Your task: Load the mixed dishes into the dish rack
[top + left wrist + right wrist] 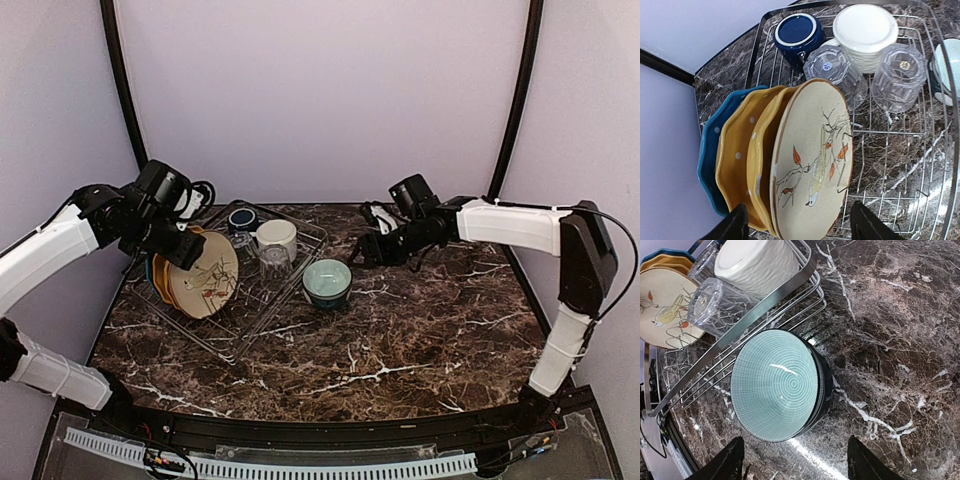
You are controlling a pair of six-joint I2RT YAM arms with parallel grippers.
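- The table (400, 350) was dark marble, and the rack (890, 165) sat on its left half, turned askew to the table's edges with one corner toward the near edge.
- In the rack's near-left part four plates stood on edge in a close row, leaning slightly, with their faces toward the rack's middle.
- The leaf plate (810, 160) was at the front of that row. Two yellow plates (735, 160) stood behind it, and the blue plate (707, 155) was last, nearest the rack's left rim.
- The left gripper (799, 205) hung over the plates with its fingers apart, one on each side of the leaf plate's edge. Neither finger visibly pressed on the plate.
- The bowl (775, 385) stood upright with its mouth up on the bare table. It was outside the rack, just beside its right rim and about midway along the table's depth.
- The right gripper (795, 439) was right of the bowl and a little farther back, pointing at it. Its fingers were spread wide and held nothing, and the bowl lay just ahead of the tips.
- Past the plates, toward the rack's far end, two glasses (832, 67) stood side by side, apparently mouth down.
- The cream mug (865, 30) was just behind them, bottom up, touching or nearly touching both glasses.
- The dark blue mug (796, 31) stood bottom up beside the cream mug, nearest the rack's far corner.
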